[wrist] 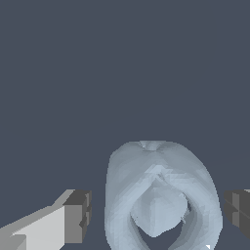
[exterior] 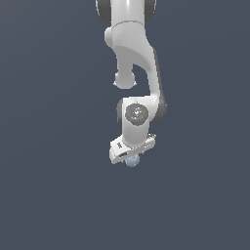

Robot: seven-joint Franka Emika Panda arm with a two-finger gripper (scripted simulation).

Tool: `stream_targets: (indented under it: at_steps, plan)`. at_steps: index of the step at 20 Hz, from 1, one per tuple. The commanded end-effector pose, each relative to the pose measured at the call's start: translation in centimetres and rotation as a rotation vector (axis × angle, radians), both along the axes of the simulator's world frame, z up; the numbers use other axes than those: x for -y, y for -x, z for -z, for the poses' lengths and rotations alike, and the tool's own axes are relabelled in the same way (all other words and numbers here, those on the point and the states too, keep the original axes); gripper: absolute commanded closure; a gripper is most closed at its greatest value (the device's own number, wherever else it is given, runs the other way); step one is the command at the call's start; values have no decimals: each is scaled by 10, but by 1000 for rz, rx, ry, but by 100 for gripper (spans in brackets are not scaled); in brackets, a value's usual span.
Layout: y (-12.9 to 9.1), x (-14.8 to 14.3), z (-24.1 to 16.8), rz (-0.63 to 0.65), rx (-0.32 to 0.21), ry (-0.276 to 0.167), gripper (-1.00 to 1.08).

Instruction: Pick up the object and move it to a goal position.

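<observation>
Between spread gripper (wrist: 156,217) fingers, untouched: looped object with a lump inside its opening.

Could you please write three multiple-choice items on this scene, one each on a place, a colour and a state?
1. Where is the object in the wrist view?
A. between the two fingers
B. far off to one side
C. out of the picture

2. What colour is the object?
A. red
B. pale blue-grey
C. green

3. How does the gripper stand?
A. shut tight with nothing in it
B. open, with gaps to the object
C. out of view

Answers: 1 A, a dark pad shows on either side of it. 2 B, both views show that tint. 3 B, floor shows between each pad and the object.
</observation>
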State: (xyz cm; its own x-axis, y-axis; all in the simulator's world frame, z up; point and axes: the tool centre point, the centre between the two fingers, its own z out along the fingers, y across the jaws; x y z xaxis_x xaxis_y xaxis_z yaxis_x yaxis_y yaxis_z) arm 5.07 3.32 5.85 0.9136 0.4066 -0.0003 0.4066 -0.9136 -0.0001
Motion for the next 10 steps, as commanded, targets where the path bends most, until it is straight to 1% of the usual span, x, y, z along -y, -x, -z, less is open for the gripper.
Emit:
stream_targets:
  at_steps: [1, 7, 8, 10]
  plan:
    - [0, 0, 12, -1, 0, 0, -92]
    - [-1, 0, 19, -2, 0, 0, -92]
    - [-1, 0, 19, -2, 0, 0, 108]
    - [-1, 0, 19, -2, 0, 0, 108]
